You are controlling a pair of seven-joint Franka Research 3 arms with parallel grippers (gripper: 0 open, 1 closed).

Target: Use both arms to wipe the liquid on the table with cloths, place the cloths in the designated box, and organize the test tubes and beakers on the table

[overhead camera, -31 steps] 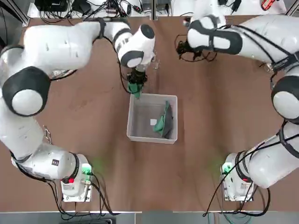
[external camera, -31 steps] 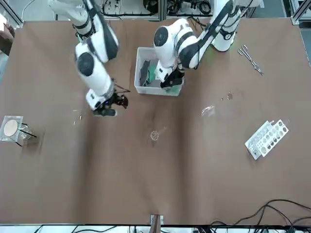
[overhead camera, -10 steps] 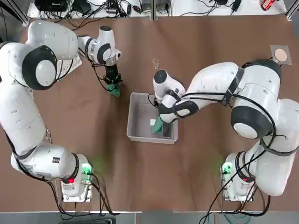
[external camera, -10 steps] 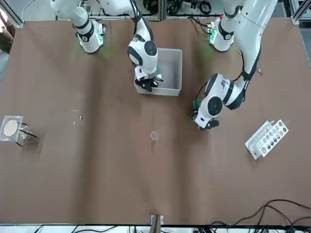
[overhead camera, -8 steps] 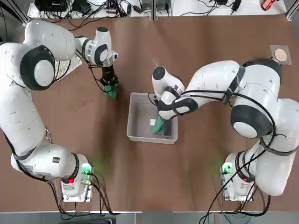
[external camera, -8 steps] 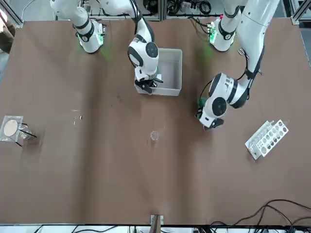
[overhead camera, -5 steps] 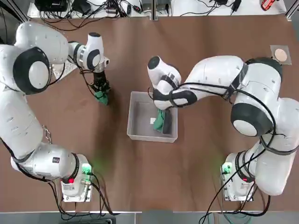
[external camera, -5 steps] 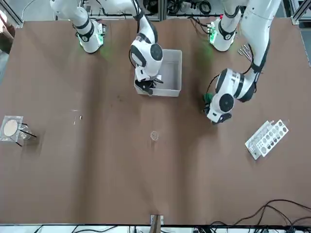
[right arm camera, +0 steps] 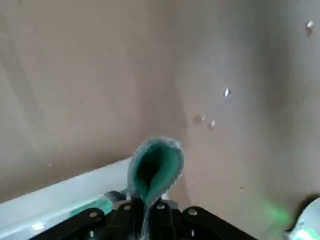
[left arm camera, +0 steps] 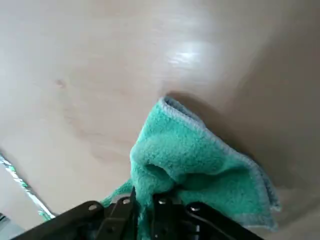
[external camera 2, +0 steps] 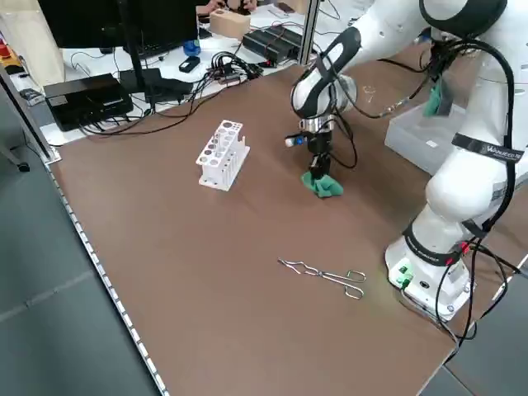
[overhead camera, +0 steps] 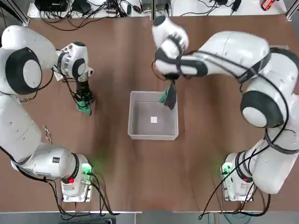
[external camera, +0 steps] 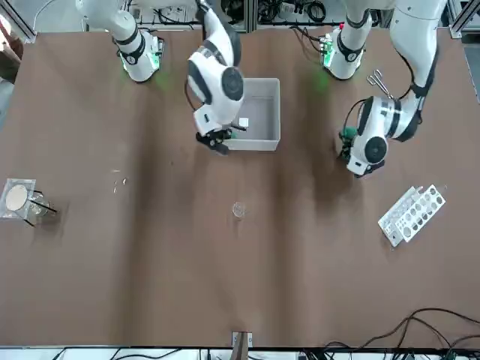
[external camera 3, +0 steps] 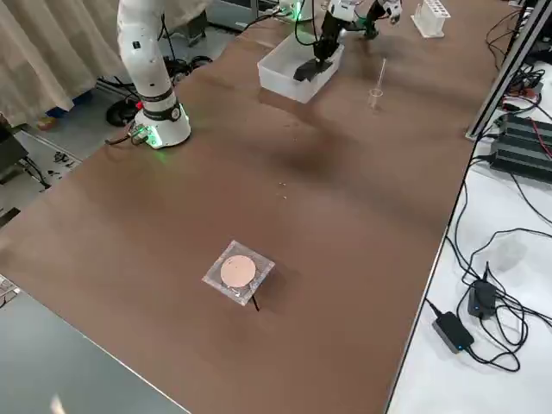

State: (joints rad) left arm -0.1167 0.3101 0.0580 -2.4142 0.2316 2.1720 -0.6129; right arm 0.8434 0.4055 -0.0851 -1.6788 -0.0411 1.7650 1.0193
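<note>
Cloths: green, one grey-backed [overhead camera: 169, 96], clenched in my right gripper [overhead camera: 171, 87]; other [overhead camera: 84, 105] in my left gripper [overhead camera: 83, 99]. Box [overhead camera: 135, 133]: empty but for a small white square.

A white holed rack [external camera: 412, 214] and metal tongs [external camera 2: 324, 275] lie apart; cables [external camera 3: 479, 259] trail beyond the edge.

green cloths [left arm camera: 195, 165], grey box [overhead camera: 135, 133], brown table [overhead camera: 210, 140]

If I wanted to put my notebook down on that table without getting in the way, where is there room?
The widest bare stretch is the table beyond the beaker and the white rack, away from the arms. It is crowded around the box, where the right gripper holds a cloth.
</note>
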